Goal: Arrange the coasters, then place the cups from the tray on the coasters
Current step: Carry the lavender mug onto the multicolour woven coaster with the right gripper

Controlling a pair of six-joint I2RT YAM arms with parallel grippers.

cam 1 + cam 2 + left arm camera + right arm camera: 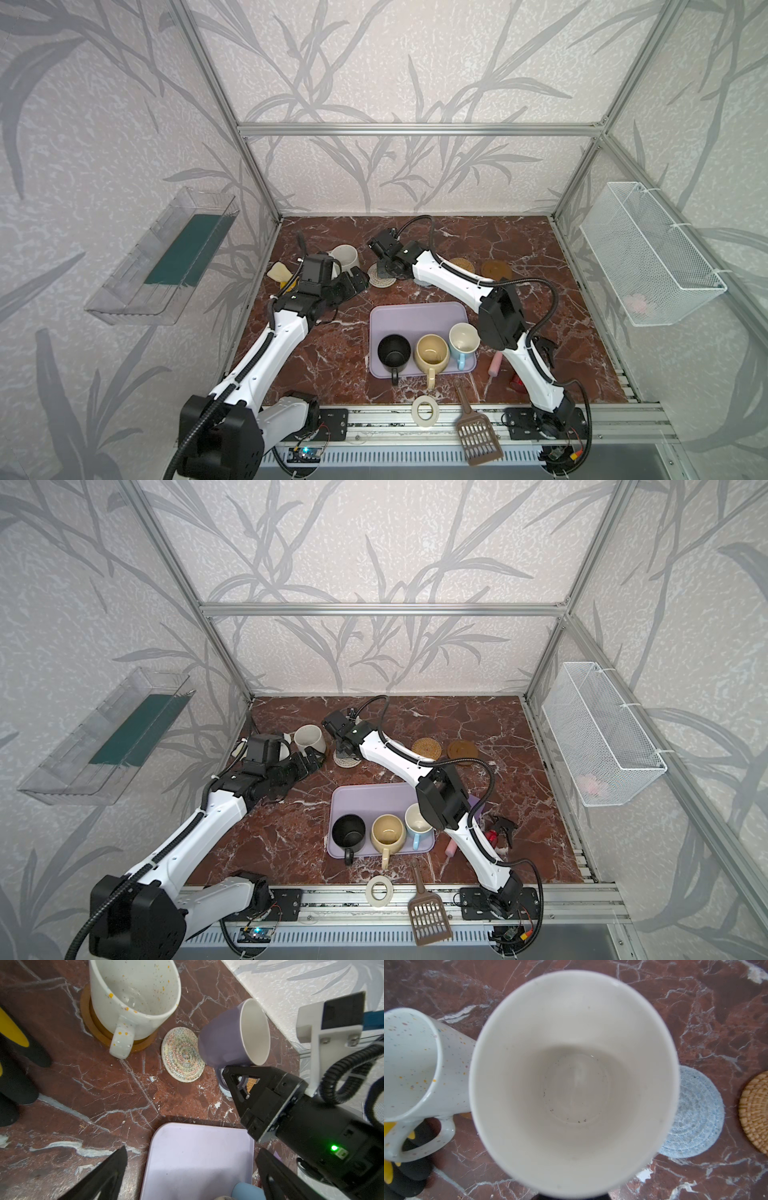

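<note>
1. The left jaws are gaping empty in both top views, beside the speckled mug (345, 257); the right jaws are sitting closed by the white-beige coaster (380, 277). Three mugs are standing on the tray (419, 318): black mug (394, 353), cream-yellow mug (432, 353), light blue mug (463, 338). The rattan coaster (461, 264) and a wooden coaster (496, 269) are lying beyond the right arm.
2. In the left wrist view, the right jaws are clamping the handle of the single lavender mug (224, 1041), which is tilting beside the white-beige coaster; the speckled mug is resting on a second wooden coaster (91, 1020).
3. In the right wrist view, one grey-blue coaster (695, 1118) is lying just beside the lavender mug.
</note>
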